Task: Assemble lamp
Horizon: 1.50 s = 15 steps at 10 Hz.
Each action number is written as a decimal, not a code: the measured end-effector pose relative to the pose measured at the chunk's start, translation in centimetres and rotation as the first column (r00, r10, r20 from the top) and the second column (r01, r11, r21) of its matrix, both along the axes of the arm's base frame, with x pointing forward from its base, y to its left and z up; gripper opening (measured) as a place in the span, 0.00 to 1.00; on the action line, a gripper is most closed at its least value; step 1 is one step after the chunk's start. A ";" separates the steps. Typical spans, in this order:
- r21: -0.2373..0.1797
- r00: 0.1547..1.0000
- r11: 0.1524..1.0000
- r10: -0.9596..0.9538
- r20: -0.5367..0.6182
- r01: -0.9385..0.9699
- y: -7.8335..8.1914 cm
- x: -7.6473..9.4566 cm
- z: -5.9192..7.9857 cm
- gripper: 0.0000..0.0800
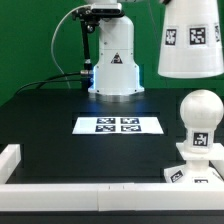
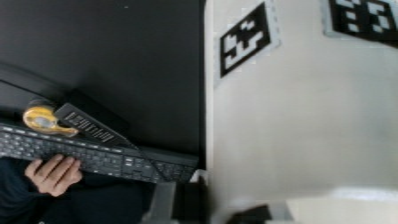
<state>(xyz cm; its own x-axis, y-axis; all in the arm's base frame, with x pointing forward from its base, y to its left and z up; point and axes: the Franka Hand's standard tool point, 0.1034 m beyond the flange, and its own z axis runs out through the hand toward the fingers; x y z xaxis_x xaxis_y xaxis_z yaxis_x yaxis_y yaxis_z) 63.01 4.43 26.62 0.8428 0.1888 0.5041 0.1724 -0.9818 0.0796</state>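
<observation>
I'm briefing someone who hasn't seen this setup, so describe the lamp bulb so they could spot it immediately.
Start at the black table and go to its corner at the exterior view's lower right, inside the white rail. There the rounded white plastic bulb stands upright on the small tagged white base. Unlike the large tapered white shade hanging above, it is ball-topped and narrow.

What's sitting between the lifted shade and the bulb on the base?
Nothing. In the exterior view the stretch between the shade held up high and the bulb on its base below is bare.
</observation>
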 end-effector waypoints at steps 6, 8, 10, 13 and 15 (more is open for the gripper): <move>-0.001 1.000 1.000 0.005 -0.020 -0.005 2.9 0.3 -3.4 0.05; -0.030 0.999 0.999 0.028 -0.030 -0.029 1.4 0.1 -3.9 0.05; -0.053 0.999 0.998 0.031 -0.035 -0.032 -0.1 -0.2 -5.7 0.05; -0.069 0.998 0.997 0.023 -0.062 -0.027 0.0 -0.2 -9.3 0.06; -0.070 0.998 0.997 0.025 -0.065 -0.029 0.0 -0.3 -9.4 0.15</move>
